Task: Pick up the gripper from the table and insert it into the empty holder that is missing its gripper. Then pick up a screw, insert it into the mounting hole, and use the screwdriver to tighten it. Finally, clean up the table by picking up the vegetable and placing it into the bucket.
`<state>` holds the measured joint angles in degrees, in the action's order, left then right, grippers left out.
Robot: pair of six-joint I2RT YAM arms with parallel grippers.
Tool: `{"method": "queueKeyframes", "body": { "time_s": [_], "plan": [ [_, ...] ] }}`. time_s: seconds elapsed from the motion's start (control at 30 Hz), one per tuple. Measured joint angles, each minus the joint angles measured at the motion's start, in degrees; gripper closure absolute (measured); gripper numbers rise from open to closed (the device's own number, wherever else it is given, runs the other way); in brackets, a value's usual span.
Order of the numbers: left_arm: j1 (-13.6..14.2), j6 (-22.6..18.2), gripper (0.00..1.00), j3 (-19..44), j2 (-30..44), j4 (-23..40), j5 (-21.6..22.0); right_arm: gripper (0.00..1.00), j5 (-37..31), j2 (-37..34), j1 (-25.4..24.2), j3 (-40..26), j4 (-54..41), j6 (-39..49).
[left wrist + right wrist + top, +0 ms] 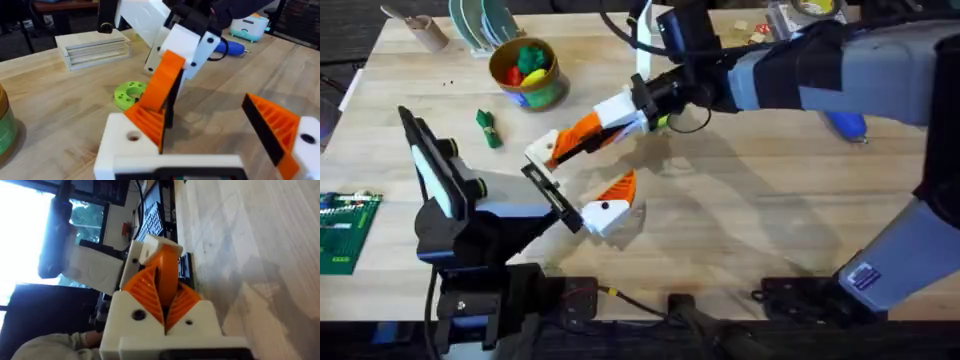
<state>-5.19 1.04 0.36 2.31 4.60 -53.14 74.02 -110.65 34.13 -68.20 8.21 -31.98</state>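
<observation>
Orange gripper (585, 132) sits pinched in the right end effector (560, 147), its base in the holder (542, 150) of the wide-open, empty left end effector (582, 185), above the desk (740, 200).

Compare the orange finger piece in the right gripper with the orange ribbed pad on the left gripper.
The orange tapered plastic finger piece is clamped in the right gripper and sits in the white wedge-shaped plastic holder, flush with it. The orange ribbed plastic pad sits mounted on the left gripper's other white finger, with nothing gripping it. Both are orange ribbed plastic.
</observation>
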Motion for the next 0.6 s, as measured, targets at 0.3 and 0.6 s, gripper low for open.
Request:
{"method": "queueKeyframes", "body": {
  "time_s": [0.3, 0.6],
  "plan": [
    [-0.2, 0.1, 0.007, 0.0, 0.0, -0.2, 0.7, 0.981, -2.0, 0.0, 1.4, 0.0, 2.0, -1.3],
    [-0.3, 0.0, 0.007, 0.0, 0.0, -0.3, 0.4, 0.982, -2.4, 0.0, 1.4, 0.0, 4.7, -1.7]
  ]
}}
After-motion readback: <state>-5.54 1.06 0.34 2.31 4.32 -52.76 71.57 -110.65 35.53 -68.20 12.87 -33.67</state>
